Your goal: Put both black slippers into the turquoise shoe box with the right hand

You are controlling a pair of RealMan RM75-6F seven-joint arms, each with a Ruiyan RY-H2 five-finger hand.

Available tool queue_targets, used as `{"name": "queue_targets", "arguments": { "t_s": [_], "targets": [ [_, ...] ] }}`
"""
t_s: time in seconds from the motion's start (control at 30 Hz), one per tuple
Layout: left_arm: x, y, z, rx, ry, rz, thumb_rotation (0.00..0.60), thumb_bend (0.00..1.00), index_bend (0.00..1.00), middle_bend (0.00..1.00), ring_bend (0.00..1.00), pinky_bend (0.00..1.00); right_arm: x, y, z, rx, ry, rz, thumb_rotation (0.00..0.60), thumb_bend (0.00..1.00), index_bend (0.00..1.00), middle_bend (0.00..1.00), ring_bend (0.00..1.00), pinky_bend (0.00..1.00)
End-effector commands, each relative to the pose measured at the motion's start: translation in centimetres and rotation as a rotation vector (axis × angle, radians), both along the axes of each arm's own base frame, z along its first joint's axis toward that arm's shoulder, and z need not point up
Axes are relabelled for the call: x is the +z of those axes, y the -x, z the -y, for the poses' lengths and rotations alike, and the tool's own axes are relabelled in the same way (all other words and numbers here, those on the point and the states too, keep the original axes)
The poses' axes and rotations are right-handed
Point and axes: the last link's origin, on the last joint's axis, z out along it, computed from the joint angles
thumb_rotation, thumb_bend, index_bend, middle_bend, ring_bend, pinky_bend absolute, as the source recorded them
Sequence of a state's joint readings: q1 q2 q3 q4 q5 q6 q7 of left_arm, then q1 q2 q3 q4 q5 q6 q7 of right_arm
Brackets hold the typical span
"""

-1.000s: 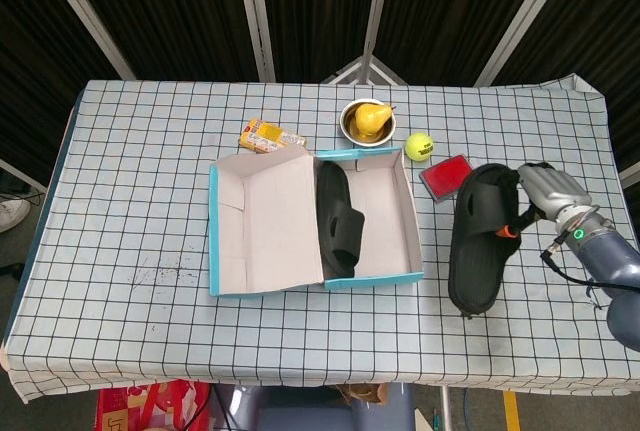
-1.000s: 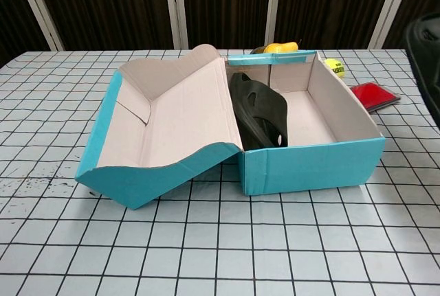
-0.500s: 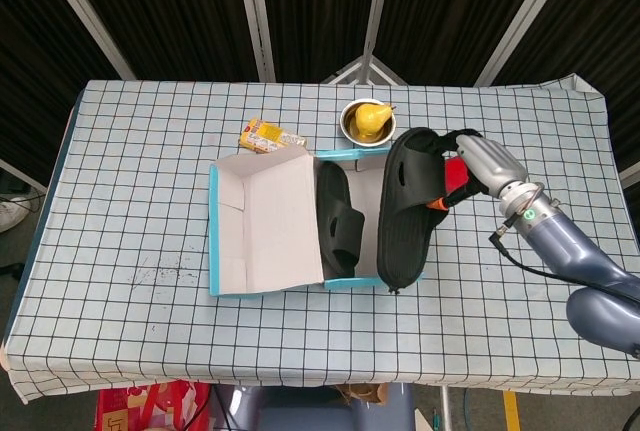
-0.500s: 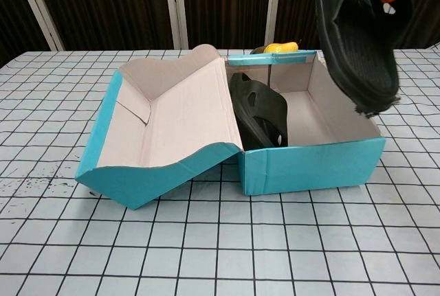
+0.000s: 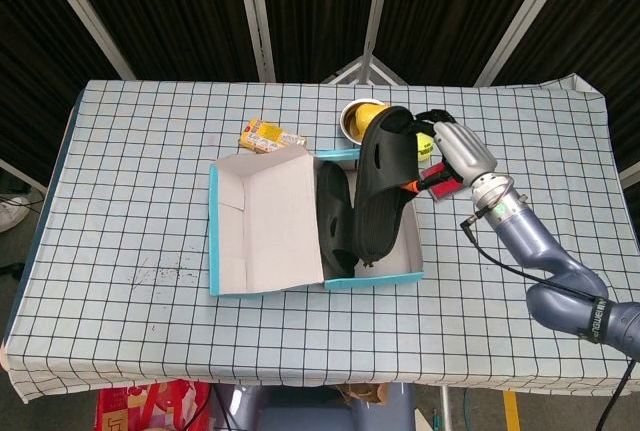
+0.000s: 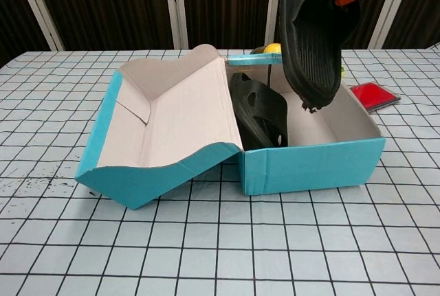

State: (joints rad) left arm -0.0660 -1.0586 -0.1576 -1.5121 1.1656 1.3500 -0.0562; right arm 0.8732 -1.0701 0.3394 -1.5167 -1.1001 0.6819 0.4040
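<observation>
While the turquoise shoe box (image 5: 400,273) sits open on the table (image 5: 150,181), its free compartment beside the stored slipper (image 5: 338,221) is narrow, so the risk is a misplaced release. The carried slipper (image 5: 382,191) hangs steeply, heel down, above that compartment; released from here, it could catch the box wall or land on the stored slipper. The right hand (image 5: 458,151) grips its upper end, fingers closed around the strap. The head view shows the hand and arm. The chest view shows the sole (image 6: 311,42) and an orange fingertip clear of the box rim. The left hand is not in view.
</observation>
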Motion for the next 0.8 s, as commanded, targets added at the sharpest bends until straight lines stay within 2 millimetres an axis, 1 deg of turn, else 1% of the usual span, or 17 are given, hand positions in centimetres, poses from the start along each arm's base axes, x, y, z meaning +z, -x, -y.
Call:
{"name": "queue_targets", "arguments": {
  "t_s": [0.03,0.27,0.8],
  "targets": [
    [0.0,0.1,-0.1,0.003,0.002,-0.002,0.600,0.38,0.05,0.00,0.00,0.07,-0.8,0.7,0.2,0.015,0.008,0.037,0.600,0.16,0.51,0.46,0.14,0.00],
    [-0.2,0.0,-0.2,0.004,0.007,-0.009,0.600,0.38,0.05,0.00,0.00,0.07,-1.7,2.4,0.3,0.039,-0.003,0.054,0.600,0.17,0.51,0.46,0.14,0.00],
    [-0.6,-0.4,-0.2,0.004,0.010,-0.030,0.600,0.38,0.05,0.00,0.00,0.07,-4.0,5.0,0.1,0.085,-0.048,0.070,0.600,0.17,0.52,0.46,0.14,0.00]
  ]
}}
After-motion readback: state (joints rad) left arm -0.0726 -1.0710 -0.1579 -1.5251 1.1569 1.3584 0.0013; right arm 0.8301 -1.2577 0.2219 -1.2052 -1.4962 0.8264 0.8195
